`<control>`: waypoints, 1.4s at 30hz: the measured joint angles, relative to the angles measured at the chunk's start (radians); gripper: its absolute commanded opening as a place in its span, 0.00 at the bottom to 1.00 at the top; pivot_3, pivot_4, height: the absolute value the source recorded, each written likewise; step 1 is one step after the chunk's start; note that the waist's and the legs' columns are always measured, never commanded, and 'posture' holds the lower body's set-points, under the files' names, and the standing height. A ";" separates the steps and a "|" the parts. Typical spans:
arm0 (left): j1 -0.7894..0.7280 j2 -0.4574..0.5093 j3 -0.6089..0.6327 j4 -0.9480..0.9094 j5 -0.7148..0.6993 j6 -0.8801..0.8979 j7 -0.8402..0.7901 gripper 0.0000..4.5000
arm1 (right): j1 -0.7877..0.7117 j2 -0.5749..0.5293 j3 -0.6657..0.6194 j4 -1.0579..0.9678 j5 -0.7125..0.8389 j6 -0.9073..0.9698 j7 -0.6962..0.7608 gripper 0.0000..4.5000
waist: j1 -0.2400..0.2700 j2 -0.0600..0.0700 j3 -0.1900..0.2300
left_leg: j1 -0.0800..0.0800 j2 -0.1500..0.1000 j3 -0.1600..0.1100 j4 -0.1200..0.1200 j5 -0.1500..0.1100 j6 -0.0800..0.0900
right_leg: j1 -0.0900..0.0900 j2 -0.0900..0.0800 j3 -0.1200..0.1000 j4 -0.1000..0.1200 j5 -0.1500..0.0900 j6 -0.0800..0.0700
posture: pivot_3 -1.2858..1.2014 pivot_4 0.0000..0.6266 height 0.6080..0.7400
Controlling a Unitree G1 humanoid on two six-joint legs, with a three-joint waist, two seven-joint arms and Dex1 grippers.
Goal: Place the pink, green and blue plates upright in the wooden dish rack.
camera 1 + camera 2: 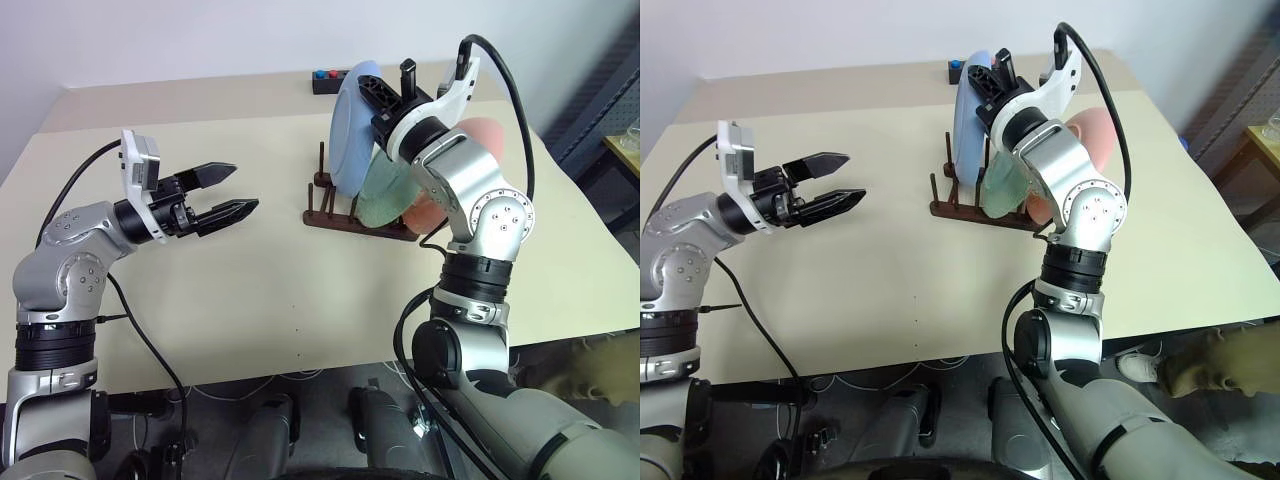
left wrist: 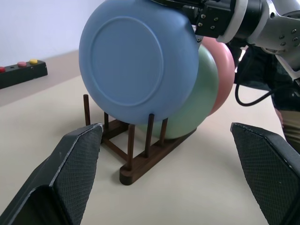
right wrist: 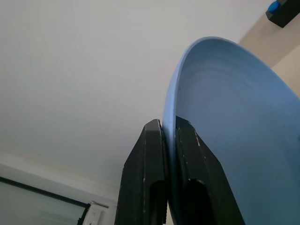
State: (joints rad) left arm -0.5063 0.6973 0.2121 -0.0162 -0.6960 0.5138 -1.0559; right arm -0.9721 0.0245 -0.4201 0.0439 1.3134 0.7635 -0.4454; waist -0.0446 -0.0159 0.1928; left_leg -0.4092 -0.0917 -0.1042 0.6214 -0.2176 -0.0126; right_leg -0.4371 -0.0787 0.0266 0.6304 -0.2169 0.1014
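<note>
The wooden dish rack (image 1: 345, 212) stands on the table, right of centre. A green plate (image 1: 385, 190) and a pink plate (image 1: 478, 140) stand upright in it, the pink one farthest right. The blue plate (image 1: 352, 130) hangs upright over the rack's left slots, its lower edge down among the pegs (image 2: 150, 133). My right gripper (image 1: 385, 92) is shut on the blue plate's top rim, one finger on each face (image 3: 161, 154). My left gripper (image 1: 228, 190) hovers open above the table, left of the rack, pointing at it, with nothing between its fingers.
A small black box (image 1: 330, 78) with coloured buttons lies at the table's far edge behind the rack. The cream table (image 1: 250, 290) stretches wide in front of and left of the rack. A blue-grey shelf frame (image 1: 600, 100) stands off to the right.
</note>
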 measured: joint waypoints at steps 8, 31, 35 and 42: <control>0.000 -0.003 0.000 0.000 0.002 0.000 0.010 1.00 | -0.068 -0.025 -0.002 0.000 0.028 -0.042 -0.004 0.00 | 0.000 0.000 0.000 | 0.000 0.000 0.000 0.000 0.000 0.000 | 0.000 0.000 0.000 0.000 0.000 0.000 | 0.52 0.24 1.00; -0.001 -0.021 -0.002 0.000 0.012 -0.005 0.012 1.00 | -0.039 0.025 0.033 -0.002 0.142 -0.158 -0.194 0.00 | 0.000 0.000 0.000 | 0.000 0.000 0.000 0.000 0.000 0.000 | 0.000 0.000 0.000 0.000 0.000 0.000 | 0.52 0.24 1.00; -0.001 -0.020 -0.002 0.000 0.013 -0.005 0.012 1.00 | -0.039 0.022 0.044 -0.002 0.122 -0.166 -0.185 0.00 | 0.001 0.000 0.000 | 0.000 0.000 0.000 0.000 0.000 0.000 | 0.000 0.000 0.000 0.000 0.000 0.000 | 0.52 0.24 1.00; -0.002 -0.020 -0.002 0.000 0.013 -0.005 0.012 1.00 | -0.073 -0.008 0.032 -0.015 0.126 -0.194 -0.215 0.00 | 0.001 0.000 0.000 | 0.000 0.000 0.000 0.000 0.000 0.000 | 0.000 0.000 0.000 0.000 0.000 0.000 | 0.52 0.24 1.00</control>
State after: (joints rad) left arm -0.5079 0.6768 0.2100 -0.0157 -0.6827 0.5089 -1.0439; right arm -1.0449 0.0162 -0.3877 0.0293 1.4394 0.5694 -0.6609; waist -0.0439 -0.0157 0.1930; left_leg -0.4094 -0.0918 -0.1041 0.6209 -0.2176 -0.0125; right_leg -0.4374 -0.0788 0.0268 0.6301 -0.2170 0.1014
